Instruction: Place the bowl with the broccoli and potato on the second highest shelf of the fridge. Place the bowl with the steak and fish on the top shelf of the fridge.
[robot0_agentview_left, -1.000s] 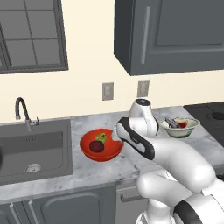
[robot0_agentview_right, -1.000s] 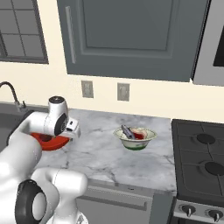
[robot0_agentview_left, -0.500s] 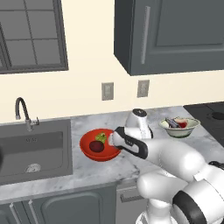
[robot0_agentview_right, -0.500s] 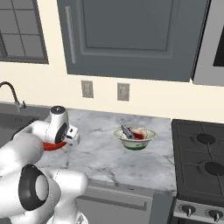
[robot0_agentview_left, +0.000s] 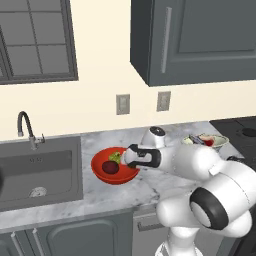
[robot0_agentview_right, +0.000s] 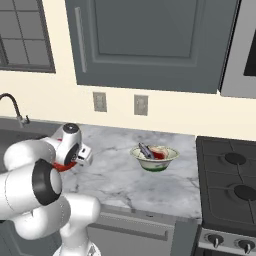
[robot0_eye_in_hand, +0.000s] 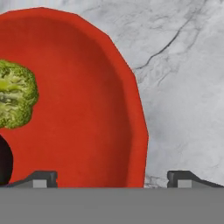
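The tool (robot0_eye_in_hand: 112, 177) has come down over the last second, from above the red bowl (robot0_agentview_left: 114, 166) to its rim. In the hand view its two fingertips (robot0_eye_in_hand: 41, 178) straddle the rim: one over the bowl's inside, the other over bare marble. The jaws stand wide apart and hold nothing. I judge this the last stage of the approach; closing on the rim should come next, and neither bowl has left the bench (robot0_agentview_left: 125, 192) yet.

The red bowl sits on the bench just beside the sink (robot0_agentview_left: 37, 167), about midway between the back wall and the bench's front edge. In it lie the broccoli (robot0_eye_in_hand: 15, 94) and the potato (robot0_agentview_left: 110, 167), close together. The bowl is round, so it has no long axis to speak of; it stands upright, mouth up. The rim section between the fingertips runs roughly away from the camera in the hand view, so the jaws sit across it, which suits a pinch.

The second bowl (robot0_agentview_right: 154, 157), pale with a green foot, stands well apart, near the bench end by the stove (robot0_agentview_right: 230, 192). The fish (robot0_agentview_right: 145, 150) lies tilted in it, its long axis slanting up toward the back wall and poking past the rim, with the steak (robot0_agentview_right: 158, 154) beside it.
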